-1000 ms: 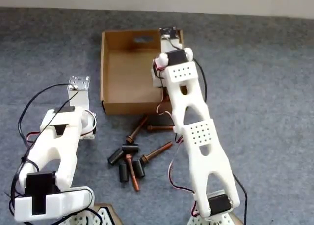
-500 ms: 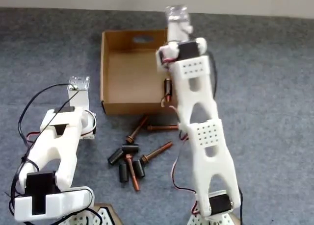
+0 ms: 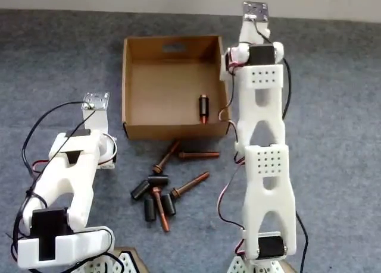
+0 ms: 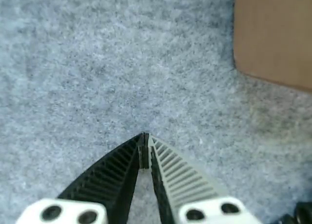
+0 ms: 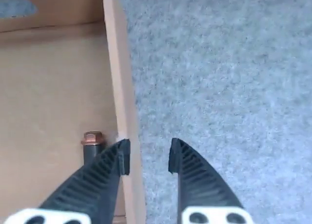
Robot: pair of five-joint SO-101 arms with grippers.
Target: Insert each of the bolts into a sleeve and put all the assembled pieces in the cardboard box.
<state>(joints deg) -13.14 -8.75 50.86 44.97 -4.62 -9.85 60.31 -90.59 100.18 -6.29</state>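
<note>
So, the left gripper sat idle over the surface, jaws pressed together. Loose bolts and sleeves lay before the cardboard box, with one assembled piece inside. The right gripper straddled the box wall, jaws spread and empty. Judged next move: fetch a bolt and sleeve.

The assembled piece has been released into the box, and the right tool has been swung out over its right wall, jaws parted.
</note>
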